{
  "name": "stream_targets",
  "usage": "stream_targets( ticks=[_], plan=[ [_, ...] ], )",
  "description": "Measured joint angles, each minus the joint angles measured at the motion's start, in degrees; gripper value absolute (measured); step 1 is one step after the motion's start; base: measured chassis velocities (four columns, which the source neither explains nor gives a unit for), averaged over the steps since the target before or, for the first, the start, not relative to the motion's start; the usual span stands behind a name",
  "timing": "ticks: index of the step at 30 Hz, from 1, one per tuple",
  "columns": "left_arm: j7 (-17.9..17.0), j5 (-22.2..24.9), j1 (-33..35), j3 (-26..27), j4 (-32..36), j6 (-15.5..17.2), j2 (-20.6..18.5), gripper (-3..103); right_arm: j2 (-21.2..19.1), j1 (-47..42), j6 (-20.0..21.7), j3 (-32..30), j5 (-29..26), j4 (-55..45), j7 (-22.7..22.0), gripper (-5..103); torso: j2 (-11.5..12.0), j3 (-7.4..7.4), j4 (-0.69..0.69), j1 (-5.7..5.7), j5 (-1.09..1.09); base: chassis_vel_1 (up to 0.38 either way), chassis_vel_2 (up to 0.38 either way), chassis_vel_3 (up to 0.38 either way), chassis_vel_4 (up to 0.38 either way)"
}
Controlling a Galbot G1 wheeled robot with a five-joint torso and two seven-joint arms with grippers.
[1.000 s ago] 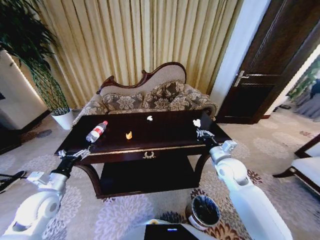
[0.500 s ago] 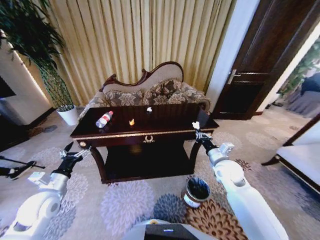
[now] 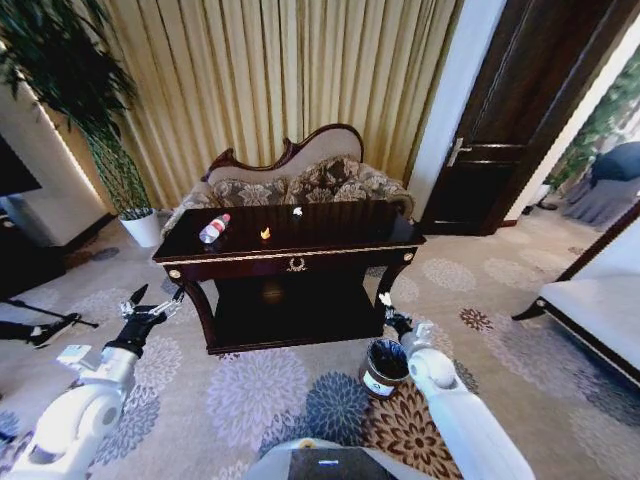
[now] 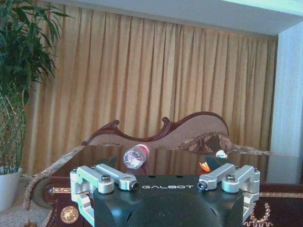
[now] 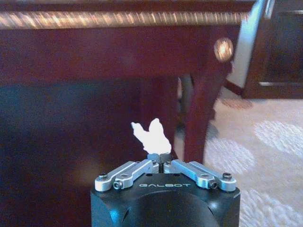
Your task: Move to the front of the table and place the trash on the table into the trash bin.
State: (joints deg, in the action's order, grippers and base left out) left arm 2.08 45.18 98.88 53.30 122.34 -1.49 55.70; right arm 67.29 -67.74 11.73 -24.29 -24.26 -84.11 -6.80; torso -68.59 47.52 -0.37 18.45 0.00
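On the dark glossy table (image 3: 340, 243) lie a clear bottle (image 3: 214, 229) with a red cap, an orange scrap (image 3: 265, 234) and a small white wad (image 3: 298, 212). My right gripper (image 3: 389, 311) hangs low by the table's right front leg, shut on another white wad (image 3: 385, 298), just above and behind the dark round trash bin (image 3: 384, 366) on the carpet. In the right wrist view the wad (image 5: 152, 137) sticks up from the shut fingertips (image 5: 160, 157). My left gripper (image 3: 150, 308) is open, left of the table. Its wrist view shows the bottle (image 4: 136, 156) and scrap (image 4: 204, 166).
A patterned sofa (image 3: 300, 185) stands behind the table before gold curtains. A white plant pot (image 3: 143, 228) is at the back left and a dark door (image 3: 495, 150) at the back right. A white seat (image 3: 600, 310) sits at the right. Patterned carpet lies open in front of the table.
The whole view has pulled back from the table, so the camera moved. My right gripper dropped from the table's right edge to beside the bin, carrying the white wad. The left gripper stays open.
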Motion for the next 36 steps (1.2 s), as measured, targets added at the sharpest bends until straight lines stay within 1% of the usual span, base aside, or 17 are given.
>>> stream_targets(
  ticks=[1, 3, 4, 7, 8, 12, 13, 16, 17, 19, 23, 29, 30, 31, 32, 35, 36],
  plan=[
    [0.0, 0.0, 0.0, 0.0, 0.0, 0.0, 0.0, 100, 0.0, 0.0, 0.0, 0.0, 0.0, 0.0, 0.0, 0, 0.0, 0.0, 0.0, 0.0, 0.0, 0.0, 0.0, 0.0, 0.0],
    [0.16, 0.0, 0.08, 0.03, 0.06, -0.22, 0.25, 100, -0.14, 2.23, 0.11, 0.46, 2.36, 5.53, 0.0, 0, -0.03, -0.03, -0.01, -0.07, 0.0, 0.0, 0.0, 0.0, 0.0],
    [0.16, 0.0, 0.08, 0.03, 0.06, -0.22, 0.25, 100, -0.14, 2.23, 0.11, 0.46, 2.36, 5.53, 0.0, 0, -0.03, -0.03, -0.01, -0.07, 0.0, 0.0, 0.0, 0.0, 0.0],
    [0.33, -0.19, 0.2, -0.12, 0.06, -0.45, 0.98, 100, 0.28, 6.59, 0.14, 1.2, 6.6, 14.53, 0.01, 0, -0.07, -0.04, -0.02, -0.11, 0.01, 0.0, 0.0, 0.0, 0.0],
    [0.33, -0.19, 0.2, -0.12, 0.06, -0.45, 0.98, 100, 0.28, 6.59, 0.14, 1.2, 6.6, 14.53, 0.01, 0, -0.07, -0.04, -0.02, -0.11, 0.01, 0.0, 0.0, 0.0, 0.0],
    [0.45, -0.33, 0.64, -0.07, 0.12, -0.74, 1.36, 100, 1.51, 12.31, -1.1, 2.44, 11.3, 26.12, 0.01, 0, -0.04, -0.02, 0.01, -0.07, 0.02, 0.0, 0.0, 0.0, 0.0],
    [0.45, -0.33, 0.64, -0.07, 0.12, -0.74, 1.36, 100, 1.51, 12.31, -1.1, 2.44, 11.3, 26.12, 0.01, 0, -0.04, -0.02, 0.01, -0.07, 0.02, 0.0, 0.0, 0.0, 0.0],
    [0.45, -0.34, 1.01, 0.13, 0.07, -0.83, 1.56, 100, 2.64, 16.0, -1.78, 2.98, 15.65, 33.1, 0.0, 0, -0.04, -0.02, -0.01, -0.06, -0.01, 0.0, 0.0, 0.0, 0.0],
    [0.45, -0.34, 1.01, 0.13, 0.07, -0.83, 1.56, 100, 2.64, 16.0, -1.78, 2.98, 15.65, 33.1, 0.0, 0, -0.04, -0.02, -0.01, -0.06, -0.01, 0.0, 0.0, 0.0, 0.0],
    [0.45, -0.37, 1.44, 0.28, 0.28, -0.94, 1.74, 100, 3.78, 18.1, -1.86, 2.49, 19.13, 37.44, 0.01, 0, -0.04, -0.02, 0.01, -0.07, 0.0, 0.0, 0.0, 0.0, 0.0],
    [0.45, -0.37, 1.66, 0.56, 0.46, -1.09, 1.77, 100, 4.47, 18.64, -1.88, 1.03, 23.72, 40.24, 0.01, 0, -0.04, -0.03, -0.01, -0.08, 0.0, 0.0, 0.0, 0.0, 0.0],
    [0.45, -0.37, 1.59, 0.55, 0.46, -1.19, 1.66, 100, 5.02, 17.89, -1.77, -0.52, 25.63, 41.06, 0.0, 0, -0.04, -0.02, -0.01, -0.07, 0.0, 0.0, 0.0, 0.0, 0.0],
    [0.45, -0.38, 1.55, 0.46, 0.45, -1.2, 1.68, 100, 5.07, 17.56, -1.7, -0.68, 25.71, 40.94, 0.0, -3, -0.05, -0.03, -0.01, -0.07, 0.0, 0.0, 0.0, 0.0, 0.0],
    [0.45, -0.39, 1.52, 0.36, 0.45, -1.2, 1.73, 100, 5.18, 17.22, -1.63, -0.83, 25.76, 40.68, 0.0, 2, -0.05, -0.03, -0.01, -0.07, -0.01, 0.0, 0.0, 0.0, 0.0],
    [0.45, -0.39, 1.52, 0.36, 0.45, -1.2, 1.73, 100, 5.18, 17.22, -1.63, -0.83, 25.76, 40.68, 0.0, 2, -0.05, -0.03, -0.01, -0.07, -0.01, 0.0, 0.0, 0.0, 0.0],
    [0.45, -0.5, 1.58, 0.25, 0.5, -1.2, 1.78, 100, 5.52, 16.59, -1.57, -1.18, 25.95, 40.07, 0.0, 18, -0.05, -0.03, -0.01, -0.08, 0.01, 0.0, 0.0, 0.0, 0.0],
    [0.45, -0.5, 1.58, 0.25, 0.5, -1.2, 1.78, 100, 5.52, 16.59, -1.57, -1.18, 25.95, 40.07, 0.0, 18, -0.05, -0.03, -0.01, -0.08, 0.01, 0.0, 0.0, 0.0, 0.0]
  ],
)
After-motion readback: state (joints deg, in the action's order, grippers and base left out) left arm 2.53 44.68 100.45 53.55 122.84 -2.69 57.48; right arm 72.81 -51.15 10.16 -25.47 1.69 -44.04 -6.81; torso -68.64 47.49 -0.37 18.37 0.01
